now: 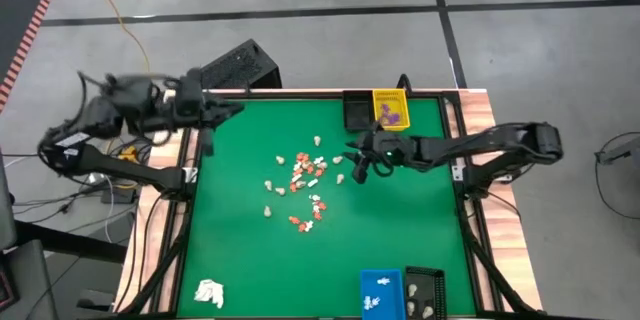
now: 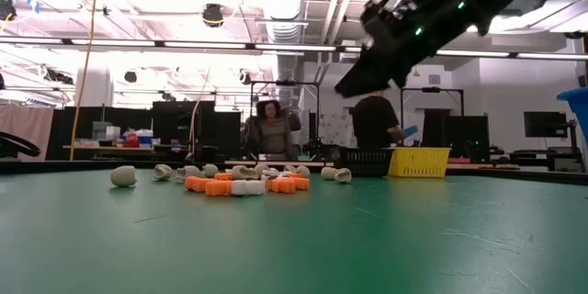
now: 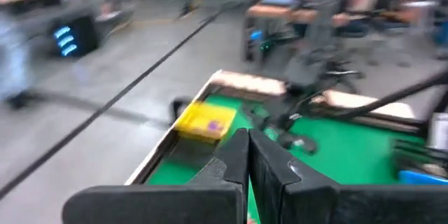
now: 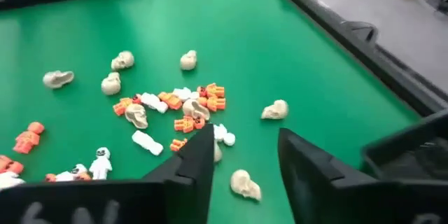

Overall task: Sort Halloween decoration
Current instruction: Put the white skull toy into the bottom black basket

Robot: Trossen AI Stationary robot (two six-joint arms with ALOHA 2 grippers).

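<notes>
Green felt table (image 1: 250, 250) carries the Halloween decoration (image 1: 305, 185) scattered mid-table, small rigid light pieces best pinched across the body, with the right gripper (image 1: 362, 165) hovering just beside them, jaws parted and empty, and the left gripper (image 1: 232, 108) closed at the far-left edge.

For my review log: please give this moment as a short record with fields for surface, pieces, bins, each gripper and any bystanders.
surface: green table
pieces: decorations scattered mid-table, orange, white and cream
bins: yellow bin at far edge holding purple pieces; blue bin and black bin at near edge
right gripper: open, above the pile's edge, holding nothing
left gripper: shut, raised at the table's far left corner
bystanders: two people beyond the table
</notes>
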